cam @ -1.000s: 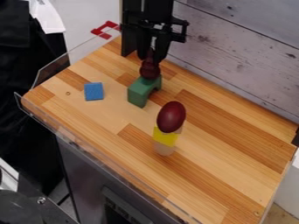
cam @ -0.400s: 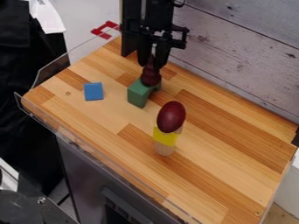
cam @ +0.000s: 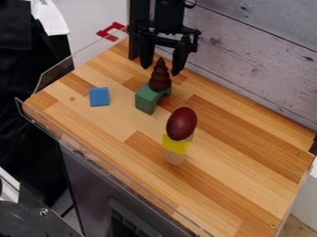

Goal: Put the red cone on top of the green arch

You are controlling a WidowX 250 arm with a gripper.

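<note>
From where I stand, it all comes down to the gripper [cam: 161, 68] and the red cone [cam: 160, 77] right below it. The cone isn't off to one side: it lies straight beneath the palm, its tip poking up into the gap between the two black fingers, one on each side. It stands upright, so its long axis runs along the same line the gripper hangs on. The fingers are spread wide, with a bit of air between each and the cone's ridges, so nothing is being gripped.

The cone's foot rests on the green arch [cam: 147, 98], over toward the far end rather than the middle, and it looks steady enough to me. I'd call the placing done, with only the backing away left. That wants a straight lift, fingers kept apart; a sideways drift could catch the narrow tip and topple it, since the foot seems to have little room behind.

The blue block [cam: 99, 96] lies on the bench [cam: 248, 176], well apart from the arch. Nearer the camera, a dark red egg [cam: 181, 124] appears perched on a yellow block [cam: 175, 144], clear of a lift.
</note>
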